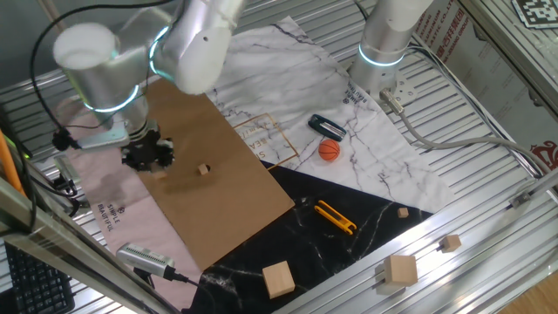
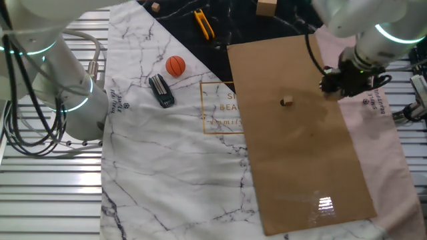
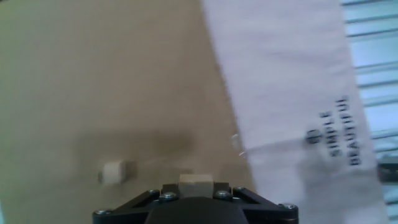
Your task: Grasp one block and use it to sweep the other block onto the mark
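The jaws are closed on one block (image 3: pixel 195 184); in the hand view this tiny tan cube sits right at the front of the gripper (image 3: pixel 195 190), clamped between the fingers. In both fixed views the held cube is visible at the fingertips under the gripper body (image 1: pixel 150 155) (image 2: pixel 340 81).

The other block (image 3: pixel 116 173) lies free on the brown cardboard (image 3: pixel 112 81). In the hand view it rests near the held cube and to its left, apart from it, with bare cardboard between the two. In the fixed views it appears as a small tan cube (image 1: pixel 204 169) (image 2: pixel 287 101) on the cardboard sheet (image 1: pixel 218 183) (image 2: pixel 300 153), near the gripper but not touching it.

The gripper is positioned low over the cardboard, close to the edge where the cardboard meets the pink printed cloth (image 3: pixel 298 93) (image 1: pixel 113 205) (image 2: pixel 380 113).

The mark can be made out as a black spot beside the free block in both fixed views.

An orange ball (image 1: pixel 329 150) (image 2: pixel 175 65) lies well apart on the white marble-pattern cloth (image 1: pixel 384 157) (image 2: pixel 160 167).
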Available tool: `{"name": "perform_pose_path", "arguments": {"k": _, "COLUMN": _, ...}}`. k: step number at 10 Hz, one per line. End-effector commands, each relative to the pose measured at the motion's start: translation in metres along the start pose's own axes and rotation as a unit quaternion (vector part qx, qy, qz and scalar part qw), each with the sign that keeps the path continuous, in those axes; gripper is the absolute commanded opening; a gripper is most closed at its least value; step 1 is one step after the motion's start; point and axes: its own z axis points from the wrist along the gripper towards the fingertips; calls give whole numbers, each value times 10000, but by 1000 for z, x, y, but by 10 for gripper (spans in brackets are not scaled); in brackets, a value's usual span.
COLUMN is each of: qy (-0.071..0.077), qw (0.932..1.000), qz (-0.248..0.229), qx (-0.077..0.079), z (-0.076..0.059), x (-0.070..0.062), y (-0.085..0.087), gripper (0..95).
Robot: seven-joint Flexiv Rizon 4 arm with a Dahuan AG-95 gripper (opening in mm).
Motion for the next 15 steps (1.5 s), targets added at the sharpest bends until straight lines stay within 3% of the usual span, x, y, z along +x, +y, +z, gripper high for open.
{"name": "perform_pose_path", "arguments": {"k": 1, "qy": -242, "qw": 9871, "qz": 1573, "qx": 158, "z": 19, "x": 3, "y": -3, "gripper": 0}}
{"name": "perform_pose_path", "arguments": {"k": 2, "qy": -267, "qw": 9824, "qz": 1841, "qx": 143, "z": 25, "x": 5, "y": -3, "gripper": 0}}
{"name": "perform_pose_path", "arguments": {"k": 3, "qy": -325, "qw": 9661, "qz": 2560, "qx": 48, "z": 33, "x": 9, "y": -1, "gripper": 0}}
{"name": "perform_pose_path", "arguments": {"k": 5, "qy": -405, "qw": 9474, "qz": 3172, "qx": -97, "z": 38, "x": 13, "y": 1, "gripper": 0}}
{"name": "perform_pose_path", "arguments": {"k": 6, "qy": -501, "qw": 9300, "qz": 3636, "qx": -211, "z": 45, "x": 13, "y": 3, "gripper": 0}}
{"name": "perform_pose_path", "arguments": {"k": 7, "qy": -516, "qw": 9192, "qz": 3895, "qx": -261, "z": 49, "x": 11, "y": 6, "gripper": 0}}
{"name": "perform_pose_path", "arguments": {"k": 9, "qy": -474, "qw": 8904, "qz": 4515, "qx": -311, "z": 63, "x": -1, "y": 17, "gripper": 0}}
{"name": "perform_pose_path", "arguments": {"k": 10, "qy": -451, "qw": 8865, "qz": 4595, "qx": -306, "z": 66, "x": -3, "y": 19, "gripper": 0}}
{"name": "perform_pose_path", "arguments": {"k": 11, "qy": -311, "qw": 8822, "qz": 4691, "qx": -254, "z": 69, "x": -5, "y": 21, "gripper": 0}}
{"name": "perform_pose_path", "arguments": {"k": 15, "qy": -79, "qw": 8815, "qz": 4721, "qx": -83, "z": 66, "x": -6, "y": 22, "gripper": 0}}
